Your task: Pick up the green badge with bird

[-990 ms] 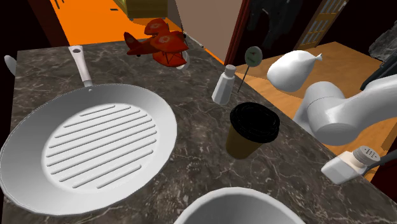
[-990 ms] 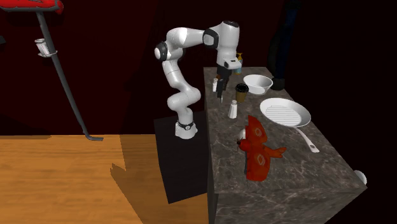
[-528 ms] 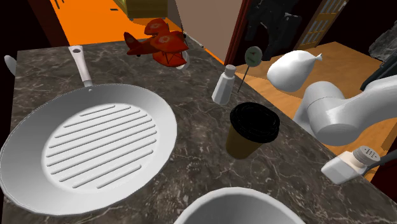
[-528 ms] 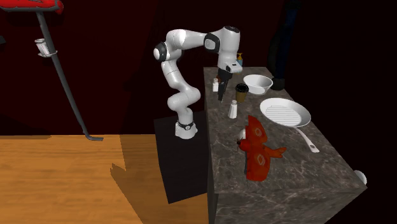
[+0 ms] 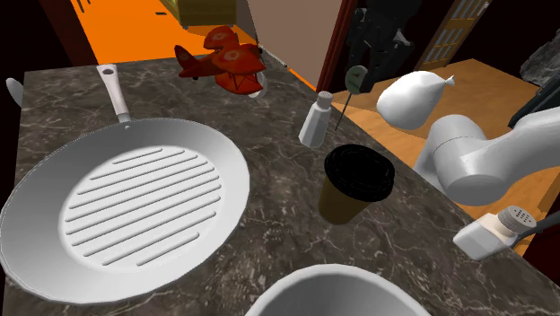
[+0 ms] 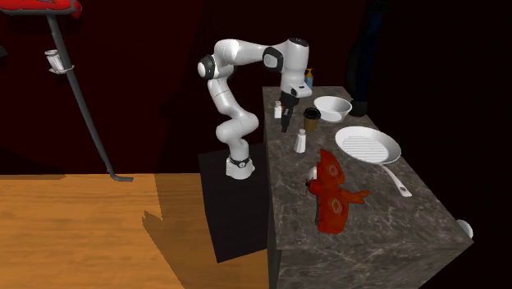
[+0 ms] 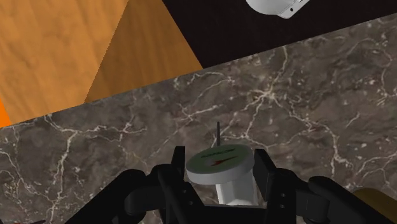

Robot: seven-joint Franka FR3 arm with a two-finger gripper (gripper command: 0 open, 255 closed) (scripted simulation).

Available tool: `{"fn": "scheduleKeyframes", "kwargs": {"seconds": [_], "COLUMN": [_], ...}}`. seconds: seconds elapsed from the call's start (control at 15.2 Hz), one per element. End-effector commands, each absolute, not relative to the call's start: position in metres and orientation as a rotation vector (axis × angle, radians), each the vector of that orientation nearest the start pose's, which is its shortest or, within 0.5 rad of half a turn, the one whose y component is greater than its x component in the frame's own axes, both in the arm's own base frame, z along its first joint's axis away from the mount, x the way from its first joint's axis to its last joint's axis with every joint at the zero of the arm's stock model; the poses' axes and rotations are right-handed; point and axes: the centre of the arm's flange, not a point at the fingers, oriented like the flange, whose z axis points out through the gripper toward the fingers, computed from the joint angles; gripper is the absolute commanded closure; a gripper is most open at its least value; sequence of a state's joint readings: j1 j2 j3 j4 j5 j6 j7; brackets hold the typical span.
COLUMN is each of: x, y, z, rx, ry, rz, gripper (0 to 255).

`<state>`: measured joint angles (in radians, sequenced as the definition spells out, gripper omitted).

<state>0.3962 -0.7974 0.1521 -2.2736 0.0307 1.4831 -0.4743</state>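
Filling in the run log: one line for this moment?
gripper: open at green badge | under it: marble counter | nearby: white shaker, black-lidded cup | lift: cannot tell

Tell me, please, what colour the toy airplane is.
The toy airplane is red; the shoulder view shows it best.

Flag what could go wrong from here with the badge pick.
The green badge stands on a thin stem near the counter edge; a nudge by the gripper might tip it off onto the floor. The white shaker stands close by; the gripper could clip it on the lift.
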Motion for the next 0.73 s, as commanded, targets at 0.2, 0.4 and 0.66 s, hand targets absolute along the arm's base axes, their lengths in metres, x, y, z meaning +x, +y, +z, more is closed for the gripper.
{"fn": "scheduleKeyframes", "kwargs": {"seconds": [0.2,0.4,0.66], "x": [0.243,0.243,0.243], "y": [0.173,0.174,0.174], "z": [0.621,0.631,0.652], "rx": [-2.841,-2.841,-2.841], "ry": [-1.515,-1.515,-1.515], "rz": [-0.002,-0.002,-0.002], "gripper": [255,255,255]}}
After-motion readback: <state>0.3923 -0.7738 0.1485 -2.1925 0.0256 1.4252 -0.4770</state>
